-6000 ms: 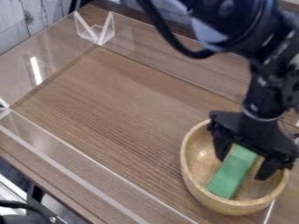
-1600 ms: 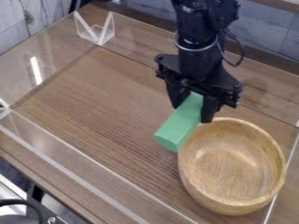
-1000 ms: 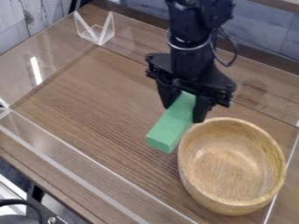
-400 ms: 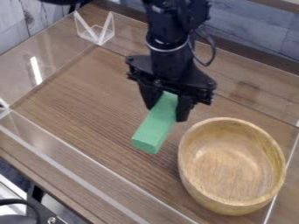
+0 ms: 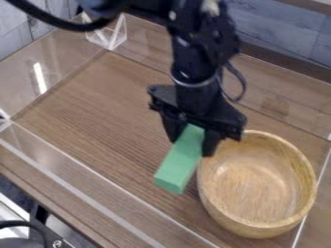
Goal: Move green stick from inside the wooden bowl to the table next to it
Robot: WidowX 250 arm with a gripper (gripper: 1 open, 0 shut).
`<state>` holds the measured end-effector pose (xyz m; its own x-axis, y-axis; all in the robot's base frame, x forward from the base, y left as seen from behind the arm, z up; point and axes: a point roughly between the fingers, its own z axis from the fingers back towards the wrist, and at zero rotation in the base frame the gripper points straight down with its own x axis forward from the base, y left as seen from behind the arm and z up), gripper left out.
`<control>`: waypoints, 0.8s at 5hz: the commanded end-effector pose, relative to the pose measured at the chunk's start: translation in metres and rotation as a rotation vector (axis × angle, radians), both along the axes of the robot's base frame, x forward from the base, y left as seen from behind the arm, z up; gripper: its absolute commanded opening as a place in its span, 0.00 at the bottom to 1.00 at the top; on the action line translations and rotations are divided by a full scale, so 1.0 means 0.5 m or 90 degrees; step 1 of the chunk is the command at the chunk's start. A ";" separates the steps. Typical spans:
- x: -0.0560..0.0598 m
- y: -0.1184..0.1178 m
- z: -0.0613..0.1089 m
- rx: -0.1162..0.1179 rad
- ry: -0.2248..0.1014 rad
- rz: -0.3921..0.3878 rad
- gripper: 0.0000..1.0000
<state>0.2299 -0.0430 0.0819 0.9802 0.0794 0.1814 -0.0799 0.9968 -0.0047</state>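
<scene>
Green stick (image 5: pixel 180 162) tilts toward lower left.

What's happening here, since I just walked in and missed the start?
The robot's gripper is holding the green stick by its upper end, just left of the wooden bowl in the picture. The stick is out of the bowl but has not been released onto the table.

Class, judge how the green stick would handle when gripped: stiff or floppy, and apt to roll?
The green stick is probably stiff: held near its upper end by the gripper, it shows no sag. Its flat, straight-edged shape suggests it would slide rather than roll.
</scene>
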 end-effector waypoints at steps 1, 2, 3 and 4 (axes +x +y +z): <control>0.010 -0.010 -0.013 -0.002 -0.013 0.002 0.00; 0.010 -0.012 -0.032 -0.002 -0.014 0.003 0.00; 0.017 0.001 -0.011 -0.001 -0.012 0.030 0.00; 0.024 0.015 0.008 0.000 -0.010 0.057 0.00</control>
